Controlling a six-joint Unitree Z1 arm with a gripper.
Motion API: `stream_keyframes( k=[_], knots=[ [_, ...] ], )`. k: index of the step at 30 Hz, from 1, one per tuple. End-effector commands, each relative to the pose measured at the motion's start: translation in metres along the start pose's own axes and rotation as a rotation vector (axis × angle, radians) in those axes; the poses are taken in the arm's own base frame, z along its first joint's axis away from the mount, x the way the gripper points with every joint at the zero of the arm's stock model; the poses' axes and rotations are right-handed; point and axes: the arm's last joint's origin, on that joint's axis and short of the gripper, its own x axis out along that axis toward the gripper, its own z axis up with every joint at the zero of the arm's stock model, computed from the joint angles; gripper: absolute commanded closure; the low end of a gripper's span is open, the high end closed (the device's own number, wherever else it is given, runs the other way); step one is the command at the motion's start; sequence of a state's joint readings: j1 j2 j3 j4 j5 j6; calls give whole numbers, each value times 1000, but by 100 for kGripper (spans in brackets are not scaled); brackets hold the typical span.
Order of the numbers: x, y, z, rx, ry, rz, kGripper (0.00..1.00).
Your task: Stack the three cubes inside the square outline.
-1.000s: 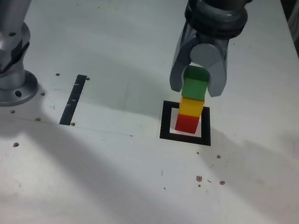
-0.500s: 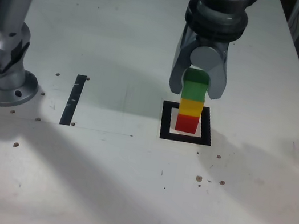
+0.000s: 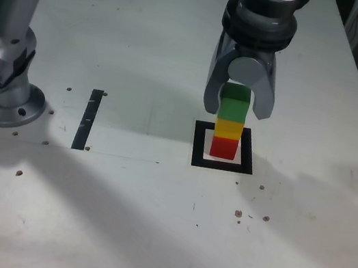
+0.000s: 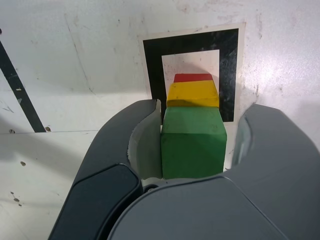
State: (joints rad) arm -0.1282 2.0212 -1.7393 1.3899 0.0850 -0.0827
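Three small cubes stand in a single column inside the square outline (image 3: 198, 153), on the white table (image 3: 129, 222), nearer to the right edge than to the near left corner region by the metal base (image 3: 7, 107) in the exterior view. The red cube (image 3: 223, 148) is at the bottom, the yellow cube (image 3: 228, 129) on it, the green cube (image 3: 232, 109) on top. All have flat faces, straight edges and plain, solid colour. The gripper (image 3: 237, 108) is around the green cube, its smooth grey fingers (image 4: 110, 130) rounded and curved like hooks. They stand apart, wider than the cube: in the wrist view one lies against or just beside a side face, which I cannot settle, while a gap separates the other from the opposite face. The outline is a matt black band with square corners and a white middle; the wrist view adds a thin pale margin around it and faint scratches and smudges on the tabletop. That view looks down on the stack, with mere slivers of red and yellow past the green. The exterior view gives the front faces of all three, one above another, plus what the wrist view leaves out: the table's far and right edges, and the speckled metal base beyond the straight black strip (image 3: 87, 121).
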Motion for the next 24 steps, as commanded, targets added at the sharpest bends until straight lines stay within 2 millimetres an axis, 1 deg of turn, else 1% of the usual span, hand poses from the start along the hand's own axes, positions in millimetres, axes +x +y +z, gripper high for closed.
stream_keyframes(
  k=[1,7,15,19,24],
  knots=[
    [-5,0,-2,1,-11,5,1],
    [-13,3,-10,-6,-19,30,1],
    [-43,6,-40,-8,-66,48,1],
    [-59,6,-60,3,-91,44,1],
    [-72,11,-96,20,-108,54,0]
  ],
)
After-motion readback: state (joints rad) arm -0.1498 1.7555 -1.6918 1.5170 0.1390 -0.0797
